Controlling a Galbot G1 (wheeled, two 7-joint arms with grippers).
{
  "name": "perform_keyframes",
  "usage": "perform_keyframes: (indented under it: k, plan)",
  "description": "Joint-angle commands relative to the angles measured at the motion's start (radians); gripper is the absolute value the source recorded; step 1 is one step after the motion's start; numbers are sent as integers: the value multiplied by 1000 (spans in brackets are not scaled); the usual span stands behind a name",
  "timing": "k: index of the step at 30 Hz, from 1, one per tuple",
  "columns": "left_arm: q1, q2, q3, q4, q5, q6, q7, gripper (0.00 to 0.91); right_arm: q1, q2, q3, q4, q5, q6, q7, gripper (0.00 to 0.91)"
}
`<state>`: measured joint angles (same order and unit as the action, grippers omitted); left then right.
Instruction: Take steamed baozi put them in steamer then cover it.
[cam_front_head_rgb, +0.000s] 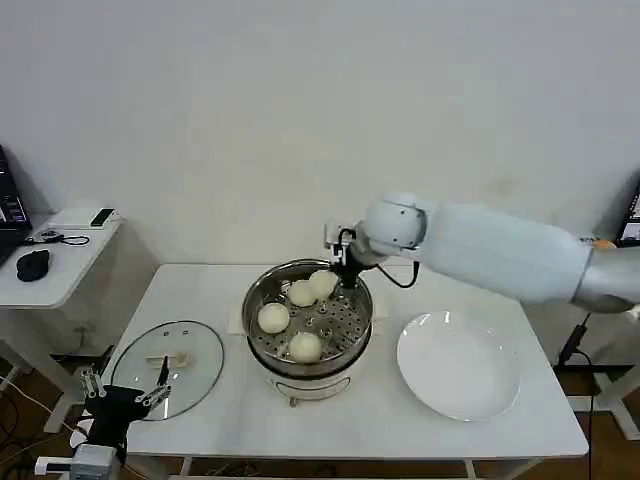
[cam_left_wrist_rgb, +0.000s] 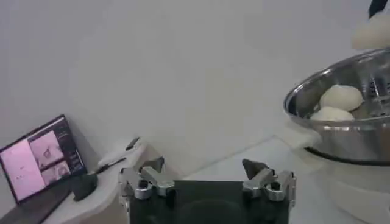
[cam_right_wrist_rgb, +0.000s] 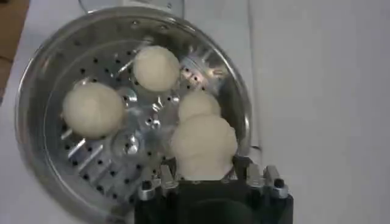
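Over the table (cam_front_head_rgb: 200, 290), right arm stretched across to the steamer (cam_front_head_rgb: 262, 300), far rim. Right gripper (cam_right_wrist_rgb: 204, 173) clenched on the fourth bun (cam_right_wrist_rgb: 203, 146), held just above the perforated tray; three buns (cam_front_head_rgb: 274, 318) already seated below and ahead of it. Open tray directly beneath, so straight down looks the way. Round bun, no long axis to speak of. Lid (cam_front_head_rgb: 190, 350) flat, handle up, just beyond the idle left gripper (cam_left_wrist_rgb: 207, 176), fingers spread, clearly the nearer arm.

White table (cam_front_head_rgb: 200, 290) carries steamer (cam_front_head_rgb: 262, 300), cover (cam_front_head_rgb: 195, 355), white plate (cam_front_head_rgb: 458, 365)
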<state>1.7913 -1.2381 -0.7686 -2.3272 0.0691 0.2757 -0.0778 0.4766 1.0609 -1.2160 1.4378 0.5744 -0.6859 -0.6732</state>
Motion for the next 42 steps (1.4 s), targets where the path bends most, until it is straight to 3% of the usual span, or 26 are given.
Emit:
perform_keyframes:
  k: [1,17,19,21,33,35,37,38,39,40,42]
  plan:
    - [-6,2,0,10,-1,-1,0,907,-51,69,-22,-62,2,-42,38,635]
    - [-13,0,8,18,0,0,0,907,-80,18,-20,-35,-26,-42,23,635]
    - [-13,0,7,18,0,0,0,907,-84,15,-18,-31,-27,-42,23,665]
    - [-12,-1,8,19,1,0,0,907,-88,12,-14,-27,-32,-43,26,907]
    - [-14,-2,6,17,-1,2,1,907,-44,-87,65,95,11,-42,75,907]
    - [-16,-1,9,17,-1,2,1,907,-45,-120,92,143,32,-41,108,907]
    - [-18,0,10,18,-1,2,1,907,-54,-152,122,193,61,-40,180,907]
    - [-22,0,11,21,-1,2,1,907,-74,-177,147,230,101,-34,271,907]
    - [-25,1,12,24,-1,2,1,907,-83,-188,159,245,110,-24,316,907]
    - [-28,2,15,27,-2,2,1,907,-121,-206,195,268,122,-10,409,907]
    - [-34,2,20,33,-2,2,2,907,-169,-232,240,299,136,20,487,907]
